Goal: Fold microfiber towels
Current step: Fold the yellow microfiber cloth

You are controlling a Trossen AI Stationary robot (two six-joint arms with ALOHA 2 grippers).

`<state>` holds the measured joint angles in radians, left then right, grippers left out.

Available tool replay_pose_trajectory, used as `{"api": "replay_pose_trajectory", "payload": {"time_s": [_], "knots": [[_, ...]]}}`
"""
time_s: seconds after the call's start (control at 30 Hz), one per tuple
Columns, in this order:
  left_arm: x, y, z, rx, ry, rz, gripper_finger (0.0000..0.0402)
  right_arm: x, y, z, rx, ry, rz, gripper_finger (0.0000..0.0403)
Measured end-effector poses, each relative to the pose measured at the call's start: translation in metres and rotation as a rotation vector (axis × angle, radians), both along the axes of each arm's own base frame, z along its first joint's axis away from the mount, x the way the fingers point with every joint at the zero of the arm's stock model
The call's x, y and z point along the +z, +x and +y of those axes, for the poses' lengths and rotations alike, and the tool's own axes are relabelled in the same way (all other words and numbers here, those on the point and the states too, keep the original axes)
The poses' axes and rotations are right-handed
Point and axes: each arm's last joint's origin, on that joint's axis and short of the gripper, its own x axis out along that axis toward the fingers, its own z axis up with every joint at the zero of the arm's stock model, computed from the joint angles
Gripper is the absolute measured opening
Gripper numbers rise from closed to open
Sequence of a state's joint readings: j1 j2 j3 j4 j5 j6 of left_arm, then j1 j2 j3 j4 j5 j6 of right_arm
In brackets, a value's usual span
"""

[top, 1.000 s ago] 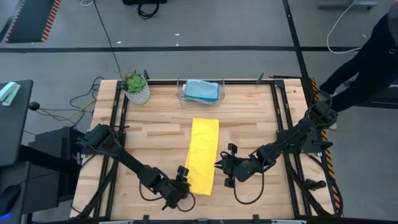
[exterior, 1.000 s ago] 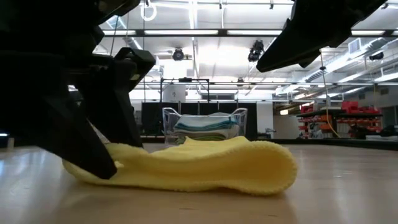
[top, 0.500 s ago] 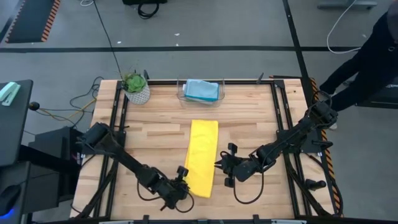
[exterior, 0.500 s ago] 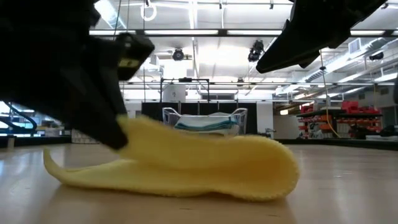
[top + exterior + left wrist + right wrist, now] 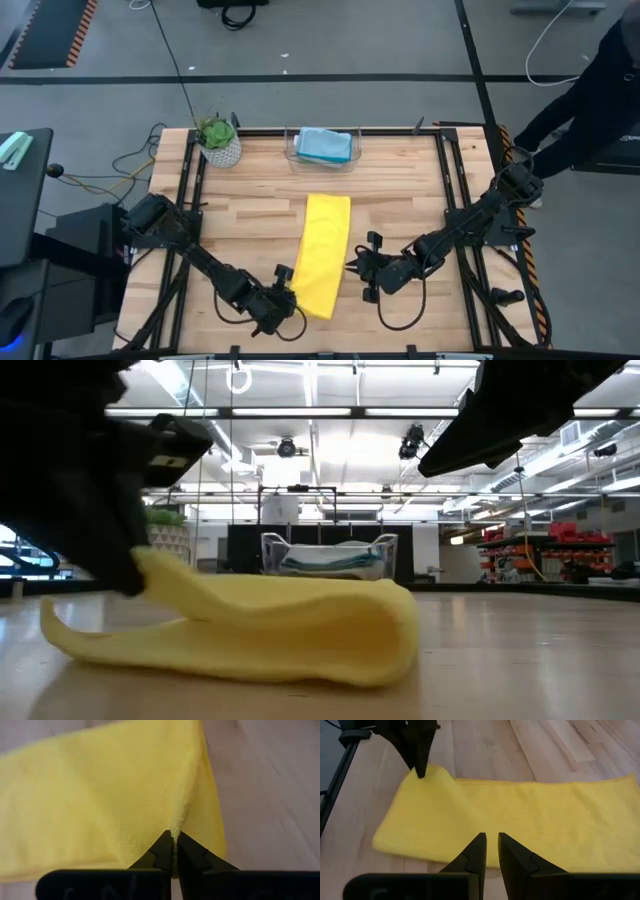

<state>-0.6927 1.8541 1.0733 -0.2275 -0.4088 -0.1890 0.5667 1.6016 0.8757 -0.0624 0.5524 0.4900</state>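
The yellow towel [image 5: 323, 253], already doubled into a long strip, is lying at the middle of the worktop [image 5: 400, 190], running from about 12 o'clock down toward 6 o'clock. The left gripper [image 5: 283, 300] is sitting at the strip's 7 o'clock corner, and its fingers [image 5: 165, 851] are pinching a small pleat of the cloth's edge, nearly closed, with the corner raised off the wood.

The likeliest trouble is that the pinch is shallow: only a thin ridge of fabric is sitting between the tips, so a quick pull toward 12 o'clock could let the cloth slip out, or could take one layer and leave the other behind, spoiling the fold. Dragging instead of lifting could also skew the whole strip.

The right gripper [image 5: 357, 266] is hovering at the strip's 3 o'clock edge, its fingers [image 5: 479, 851] narrowly apart and holding nothing, with the towel just ahead of the tips. If it is not pinning that side, the strip may slide.

Another light blue towel [image 5: 323, 143] is resting in the clear bin [image 5: 292, 150] at 12 o'clock, beside a potted plant [image 5: 218, 139].
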Motion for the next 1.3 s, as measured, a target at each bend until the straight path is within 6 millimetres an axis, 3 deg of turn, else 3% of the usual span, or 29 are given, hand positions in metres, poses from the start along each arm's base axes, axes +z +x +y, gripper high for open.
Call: {"api": "replay_pose_trajectory", "payload": {"time_s": [0.23, 0.37, 0.5, 0.63, 0.8, 0.93, 1.07, 1.3], "knots": [[-0.005, -0.005, -0.004, 0.002, 0.021, 0.017, 0.0009, 0.0, 0.001, 0.0, 0.0, 0.008, -0.002, 0.0058], [-0.005, -0.005, -0.004, 0.016, 0.017, 0.019, 0.0021, -0.012, 0.012, -0.01, -0.016, -0.023, 0.023, 0.0057], [-0.005, -0.005, -0.004, 0.021, 0.013, 0.014, 0.0009, -0.03, 0.035, -0.036, -0.07, -0.025, 0.036, 0.0039], [-0.005, -0.006, -0.005, 0.032, 0.001, 0.016, 0.0011, -0.044, 0.056, -0.076, -0.175, 0.0, 0.028, 0.0009], [-0.005, -0.007, -0.006, 0.036, -0.003, 0.019, 0.0019, -0.051, 0.076, -0.13, -0.204, 0.03, -0.019, 0.001], [-0.005, -0.007, -0.006, 0.037, -0.004, 0.019, 0.0008, -0.072, 0.086, -0.163, -0.18, 0.061, -0.016, 0.0007], [-0.005, -0.008, -0.006, 0.053, -0.019, 0.019, 0.0017, -0.091, 0.088, -0.179, -0.214, 0.056, 0.025, 0.0004], [-0.006, -0.012, -0.011, 0.047, -0.025, 0.026, 0.0007, -0.094, 0.09, -0.185, -0.247, 0.062, 0.027, 0.0006]]}}
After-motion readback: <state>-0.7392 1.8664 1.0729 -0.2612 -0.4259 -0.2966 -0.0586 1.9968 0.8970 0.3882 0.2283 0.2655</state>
